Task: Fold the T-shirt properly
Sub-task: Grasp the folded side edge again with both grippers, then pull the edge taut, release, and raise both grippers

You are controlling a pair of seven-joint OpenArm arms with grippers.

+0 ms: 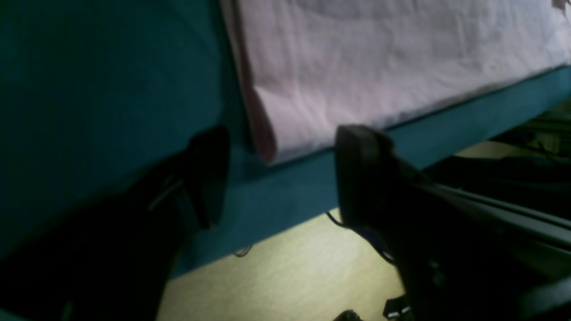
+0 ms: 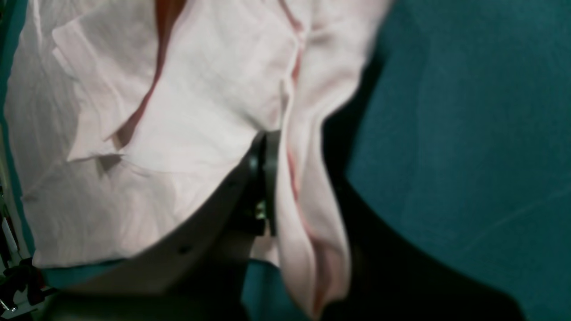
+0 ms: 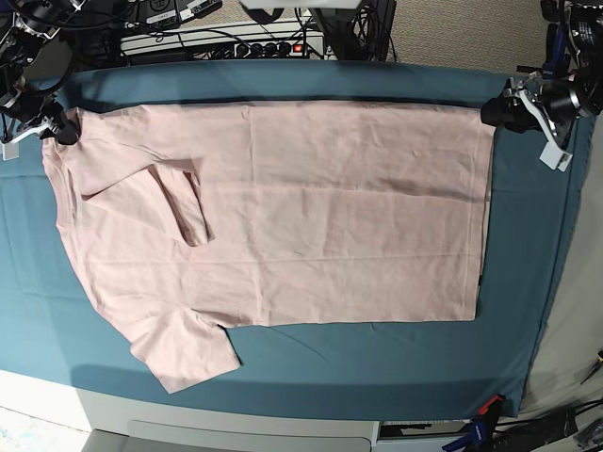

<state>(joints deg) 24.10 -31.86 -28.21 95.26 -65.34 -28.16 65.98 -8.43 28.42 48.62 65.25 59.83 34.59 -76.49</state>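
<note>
Looking across the desk (image 3: 38, 311) from the base view, we see the T-shirt (image 3: 311, 217) spread flat on the teal table cloth (image 3: 377, 363), its plain pale pink side up. Its long axis runs left to right: the shoulder end points to that view's left and the straight hem (image 3: 482, 212) lies at the right. One sleeve is folded inward over the chest (image 3: 184, 202), the other sleeve (image 3: 188, 353) splays out toward the near edge. A broad strip of bare cloth runs along the near side, a narrower strip along the far edge below the cables (image 3: 217, 33), and narrow margins remain at both ends. Our right gripper (image 2: 263, 147) sits at the far-left corner of the base view, and in its wrist view we see its fingers pressed together on a bunched fold of the T-shirt near a seam, with fabric draped on both sides of them. Our left gripper (image 1: 276, 174) rests at the far-right corner by the hem; its wrist view shows the fingers (image 1: 357, 169) spread wide with nothing between them, straddling the corner of the shirt (image 1: 272, 154) just at the cloth's edge, with the floor (image 1: 290, 272) visible beyond.
</note>
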